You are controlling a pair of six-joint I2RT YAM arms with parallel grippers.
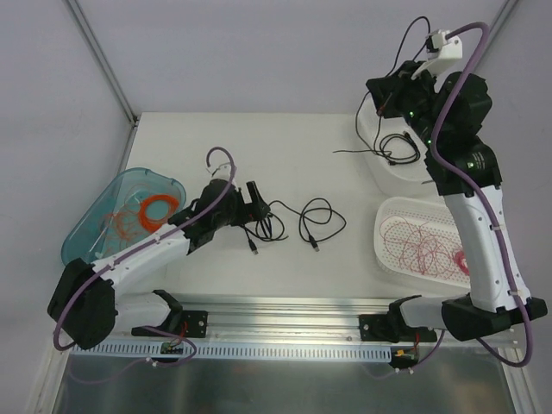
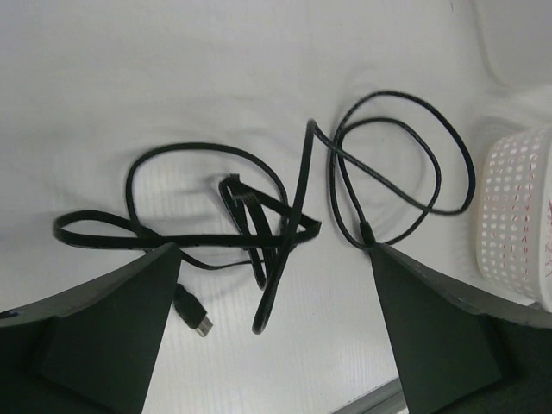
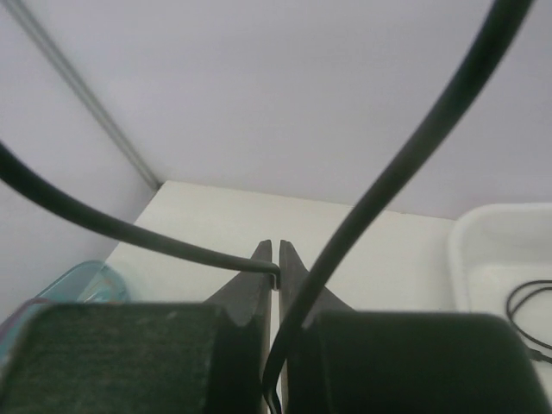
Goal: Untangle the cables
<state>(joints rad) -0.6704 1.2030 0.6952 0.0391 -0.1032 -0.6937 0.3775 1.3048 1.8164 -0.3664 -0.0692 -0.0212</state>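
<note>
Cables on table under spread L gripper; R gripper pinches 1 black cable.

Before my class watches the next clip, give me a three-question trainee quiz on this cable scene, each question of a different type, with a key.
1. True or false: the left end effector is open over the black cables on the table.
2. Which container holds the red cables? A) blue bin B) white perforated basket C) white tray
3. Fill in: the cable pinched by the raised right end effector is coloured ____.
Key: 1 true; 2 B; 3 black.
</note>
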